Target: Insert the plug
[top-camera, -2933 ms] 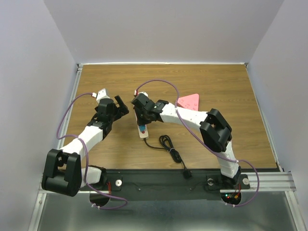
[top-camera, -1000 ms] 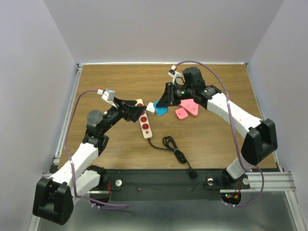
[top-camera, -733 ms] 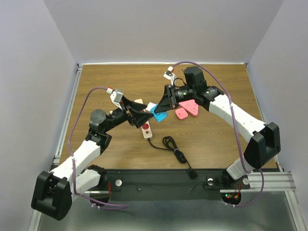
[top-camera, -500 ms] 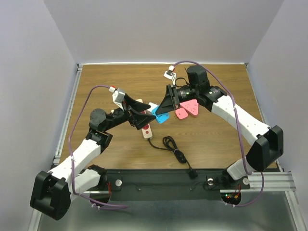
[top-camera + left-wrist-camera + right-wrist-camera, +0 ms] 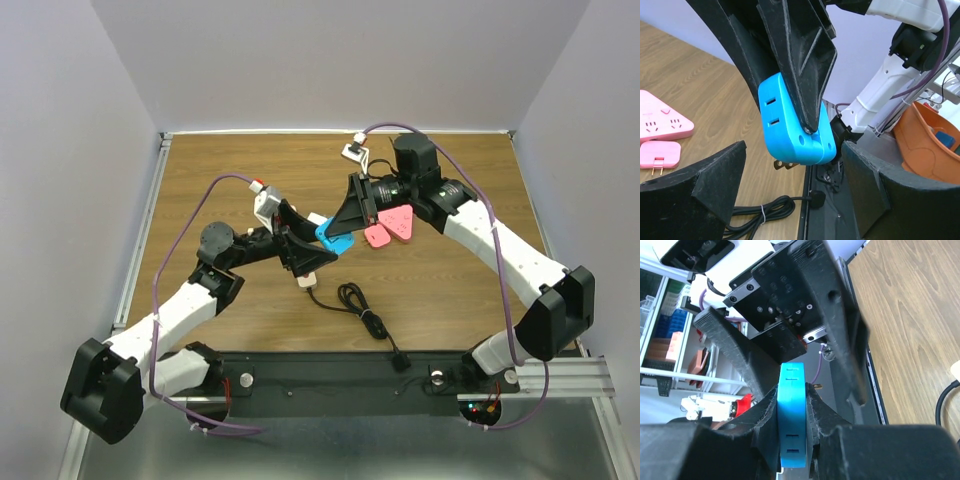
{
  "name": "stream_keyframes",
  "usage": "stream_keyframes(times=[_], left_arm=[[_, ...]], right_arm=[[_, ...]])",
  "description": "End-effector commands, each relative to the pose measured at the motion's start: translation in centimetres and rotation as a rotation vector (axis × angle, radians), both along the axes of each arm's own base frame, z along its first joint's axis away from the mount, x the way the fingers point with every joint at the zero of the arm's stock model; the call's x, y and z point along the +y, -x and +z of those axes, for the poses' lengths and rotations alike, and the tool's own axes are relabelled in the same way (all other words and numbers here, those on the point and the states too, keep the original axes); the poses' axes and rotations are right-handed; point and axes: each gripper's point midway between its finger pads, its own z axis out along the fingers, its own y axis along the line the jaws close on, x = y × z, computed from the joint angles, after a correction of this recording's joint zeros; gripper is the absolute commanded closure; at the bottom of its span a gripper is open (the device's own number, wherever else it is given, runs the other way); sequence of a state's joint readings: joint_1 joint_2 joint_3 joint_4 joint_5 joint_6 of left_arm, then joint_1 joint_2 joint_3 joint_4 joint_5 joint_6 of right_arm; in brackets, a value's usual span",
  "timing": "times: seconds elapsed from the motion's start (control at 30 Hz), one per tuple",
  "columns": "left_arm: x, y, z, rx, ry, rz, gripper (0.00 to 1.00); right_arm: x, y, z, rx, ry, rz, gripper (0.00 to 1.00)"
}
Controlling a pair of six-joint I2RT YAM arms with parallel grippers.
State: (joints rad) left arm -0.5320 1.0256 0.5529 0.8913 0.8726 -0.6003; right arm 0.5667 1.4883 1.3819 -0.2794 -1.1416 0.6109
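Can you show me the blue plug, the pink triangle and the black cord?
blue plug (image 5: 790, 130): left wrist view, its slotted side.
pink triangle (image 5: 662, 120): left wrist view, its top face.
black cord (image 5: 358, 312): top view, its bundled middle.

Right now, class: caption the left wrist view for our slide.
Right gripper clamps the blue plug adapter, seen between the open fingers of the left gripper.

Top cam: both arms meet mid-table.
R gripper (image 5: 342, 224) comes in from the far right w/ the blue plug (image 5: 331, 240) pinched at its tips, just beside the L gripper (image 5: 318, 255). The L gripper sits over the white power strip (image 5: 306, 281) — only the strip's near end shows. A black cord (image 5: 356, 306) runs from that end and coils toward the wood table (image 5: 230, 170) near edge. Two pink adapters (image 5: 377, 236) (image 5: 399, 222) lie side by side just right of the plug.
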Motion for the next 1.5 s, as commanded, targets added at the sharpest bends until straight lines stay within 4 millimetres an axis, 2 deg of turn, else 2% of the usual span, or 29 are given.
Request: stream_keyframes(times=[0.0,0.07,0.17,0.23,0.27,0.37,0.4,0.5,0.6,0.63,0.8,1.03,1.27,1.47], left_arm=[[-0.2,0.9,3.0,-0.116,0.044,-0.039,0.28],[-0.2,1.0,3.1,-0.117,0.044,-0.044,0.39],[-0.3,1.0,3.0,-0.112,0.042,-0.052,0.49],[-0.4,1.0,3.1,-0.108,0.047,-0.053,0.61],[-0.4,1.0,3.1,-0.102,0.049,-0.053,0.61],[-0.6,0.8,3.1,-0.069,0.053,-0.057,0.84],[-0.6,0.6,2.9,-0.049,0.050,-0.056,1.00],[-1.0,-0.2,1.8,0.036,0.013,-0.040,1.00],[-1.5,-2.4,-0.8,0.161,-0.087,0.026,1.00],[-1.6,-3.4,-2.2,0.224,-0.133,0.060,1.00],[-1.6,-4.4,-4.7,0.316,-0.187,0.096,1.00],[-1.0,-4.1,-4.7,0.313,-0.182,0.109,1.00],[-0.7,-3.8,-4.5,0.300,-0.181,0.098,1.00],[-0.8,-3.1,-2.9,0.194,-0.145,0.055,1.00]], right_arm=[[-0.3,1.1,2.0,-0.063,-0.061,0.032,0.99],[-0.3,1.0,1.9,-0.062,-0.059,0.027,1.00],[-0.4,1.1,1.5,-0.063,-0.056,0.028,1.00],[-0.4,1.1,1.1,-0.065,-0.051,0.025,1.00],[-0.5,1.0,0.9,-0.065,-0.048,0.020,1.00],[-0.5,0.9,0.4,-0.107,-0.045,0.009,1.00],[-0.5,0.8,0.1,-0.124,-0.042,0.001,1.00],[-0.6,0.3,-0.5,-0.143,-0.025,-0.038,0.99],[-0.6,-0.3,-1.1,-0.158,-0.003,-0.078,1.00],[-0.7,-0.6,-1.4,-0.168,0.009,-0.091,1.00],[-0.9,-1.5,-2.2,-0.201,0.057,-0.136,1.00],[-1.2,-2.7,-4.0,-0.198,0.134,-0.173,1.00],[-1.2,-2.7,-4.5,-0.193,0.140,-0.164,1.00],[-1.2,-1.9,-4.7,-0.174,0.125,-0.125,1.00]])
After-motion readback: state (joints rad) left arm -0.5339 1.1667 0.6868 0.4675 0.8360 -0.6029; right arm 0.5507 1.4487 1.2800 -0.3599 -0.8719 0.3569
